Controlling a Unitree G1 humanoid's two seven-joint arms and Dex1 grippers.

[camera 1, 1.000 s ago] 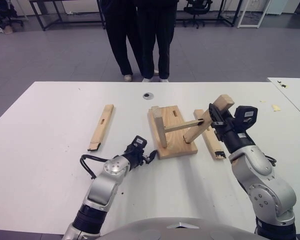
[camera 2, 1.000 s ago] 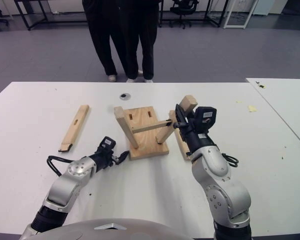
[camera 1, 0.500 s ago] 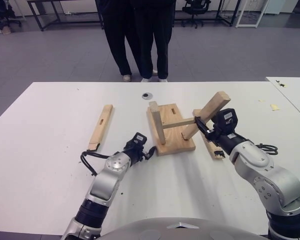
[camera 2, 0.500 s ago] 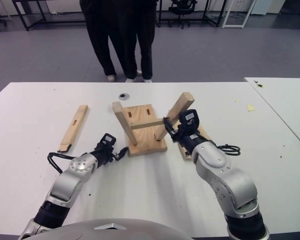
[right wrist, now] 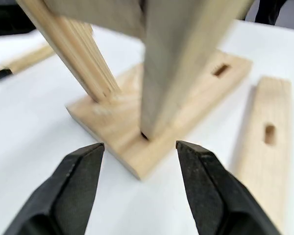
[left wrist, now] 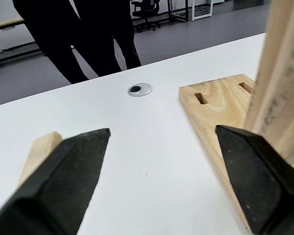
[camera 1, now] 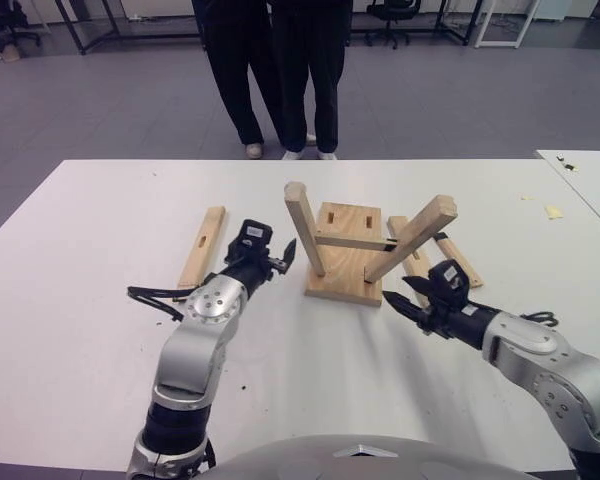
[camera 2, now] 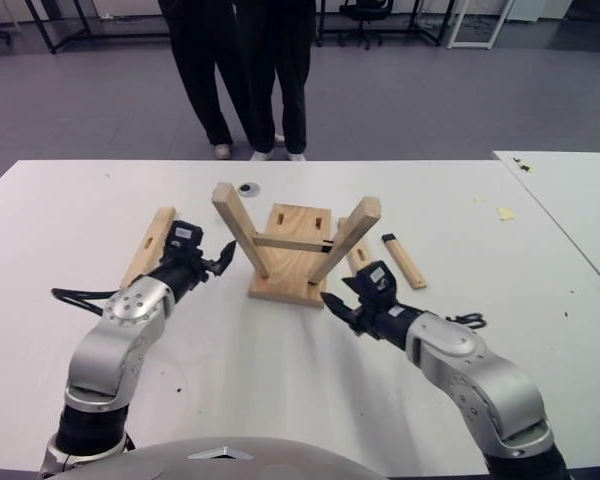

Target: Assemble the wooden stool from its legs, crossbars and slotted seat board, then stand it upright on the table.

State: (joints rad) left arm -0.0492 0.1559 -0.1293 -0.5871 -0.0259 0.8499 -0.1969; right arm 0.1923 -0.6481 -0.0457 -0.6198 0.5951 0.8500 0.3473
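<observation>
The slotted seat board [camera 1: 343, 262] lies flat mid-table. Two legs stand tilted in it, a left leg [camera 1: 302, 226] and a right leg [camera 1: 412, 238], joined by a thin crossbar [camera 1: 350, 241]. My left gripper [camera 1: 280, 256] is open just left of the left leg and holds nothing; its wrist view shows the board [left wrist: 219, 102] and that leg [left wrist: 280, 73] beside its fingers [left wrist: 63, 181]. My right gripper [camera 1: 404, 304] is open at the board's near right corner, low on the table, facing the right leg [right wrist: 179, 63].
One loose leg [camera 1: 202, 246] lies on the table to the left. To the right of the board lie another loose leg [camera 1: 414, 266] and a short crossbar [camera 1: 456, 258]. A round grommet hole [camera 2: 246, 187] sits behind the board. A second white table [camera 1: 590, 185] stands far right.
My right gripper let go of the right leg and drew back low toward the near edge. My left gripper rose and moved up beside the left leg. The board with its legs turned slightly.
</observation>
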